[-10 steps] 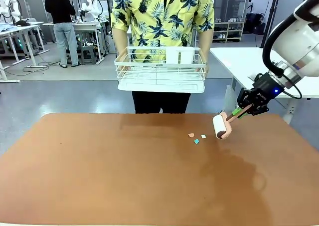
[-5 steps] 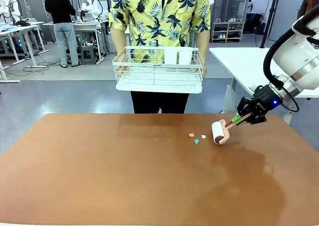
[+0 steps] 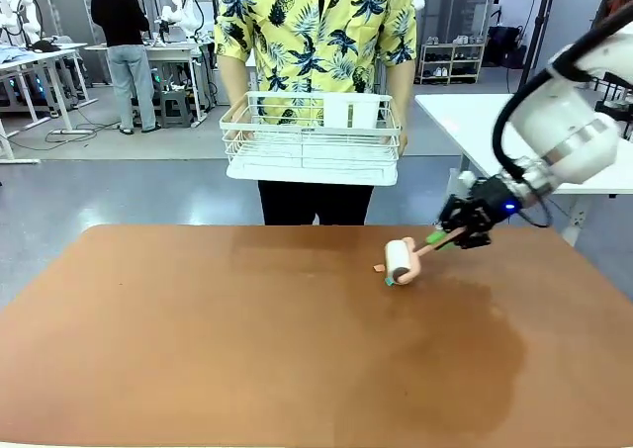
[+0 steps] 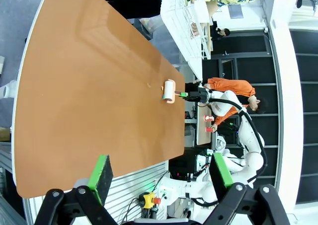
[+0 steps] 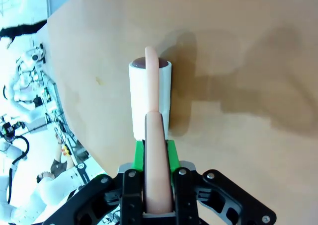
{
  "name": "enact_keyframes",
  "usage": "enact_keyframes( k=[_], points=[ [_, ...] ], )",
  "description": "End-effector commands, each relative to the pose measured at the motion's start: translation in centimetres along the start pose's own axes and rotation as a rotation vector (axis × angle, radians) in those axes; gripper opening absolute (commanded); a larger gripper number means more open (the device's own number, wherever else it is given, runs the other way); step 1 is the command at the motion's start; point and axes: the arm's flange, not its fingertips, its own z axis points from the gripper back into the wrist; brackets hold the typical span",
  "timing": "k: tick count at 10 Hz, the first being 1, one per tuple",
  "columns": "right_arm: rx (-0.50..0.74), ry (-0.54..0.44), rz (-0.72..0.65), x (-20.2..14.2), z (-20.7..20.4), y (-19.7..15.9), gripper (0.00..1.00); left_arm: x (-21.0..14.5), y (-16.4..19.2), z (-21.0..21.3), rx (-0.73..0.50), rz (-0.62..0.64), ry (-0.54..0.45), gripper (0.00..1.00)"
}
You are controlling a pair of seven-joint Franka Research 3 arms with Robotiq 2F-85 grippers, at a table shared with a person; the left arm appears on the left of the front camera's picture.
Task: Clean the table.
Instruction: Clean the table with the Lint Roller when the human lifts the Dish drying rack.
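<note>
The table (image 3: 198,339) has a reddish-brown top. A lint roller (image 3: 401,261) with a white roll and pink handle lies on it right of centre, and my right gripper (image 3: 442,236) is shut on the handle. An orange scrap (image 3: 379,267) and a teal scrap (image 3: 390,281) lie against the roll's left side. In the right wrist view the handle (image 5: 158,150) runs between the green pads (image 5: 139,155) to the roll (image 5: 150,96) resting on the table. My left gripper (image 4: 161,175) is open above the table's edge, with the roller (image 4: 169,91) far off.
A person in a yellow patterned shirt stands at the far edge holding a white wire rack (image 3: 312,136) above the table. A white-topped table (image 3: 485,122) stands to the back right. Workbenches and another person are far back left.
My right gripper has swept the roller leftward across the table onto the scraps; the white scrap is now under the roll. The person's rack has drifted slightly left.
</note>
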Motion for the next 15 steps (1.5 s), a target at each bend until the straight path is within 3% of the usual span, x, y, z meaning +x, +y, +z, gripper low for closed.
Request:
enact_keyframes(
  k=[1, 2, 3, 5, 8, 9, 11, 14, 15],
  points=[
    [-0.048, 0.193, 0.007, 0.5, -10.6, 3.2, 0.21, 0.1, 0.1, 0.4, -0.024, -0.021, -0.006, 1.0],
    [-0.066, 0.23, 0.016, -0.1, -13.9, 5.3, 0.21, 0.1, 0.1, 0.4, -0.024, -0.021, -0.006, 1.0],
    [-0.105, 0.206, 0.006, -0.4, -15.0, 6.8, 0.21, 0.1, 0.1, 0.4, -0.024, -0.021, -0.006, 1.0],
    [-0.065, 0.131, -0.06, -0.7, -13.2, 8.5, 0.21, 0.1, 0.1, 0.4, -0.024, -0.021, -0.006, 1.0],
    [-0.042, 0.101, -0.008, -1.8, -10.5, 11.0, 0.21, 0.1, 0.1, 0.4, -0.024, -0.021, -0.006, 1.0],
    [-0.022, 0.091, 0.027, -2.1, -7.6, 12.8, 0.21, 0.1, 0.1, 0.4, -0.024, -0.021, -0.006, 1.0],
    [-0.077, 0.092, 0.163, -5.1, 3.2, 18.0, 0.21, 0.1, 0.1, 0.4, -0.024, -0.021, -0.006, 1.0],
    [-0.519, 0.043, 0.167, -12.5, 14.5, 17.9, 0.21, 0.1, 0.1, 0.4, -0.024, -0.021, -0.006, 1.0],
    [-0.571, 0.015, 0.153, -14.7, 17.2, 17.5, 0.21, 0.1, 0.1, 0.4, -0.024, -0.021, -0.006, 1.0]
  ],
)
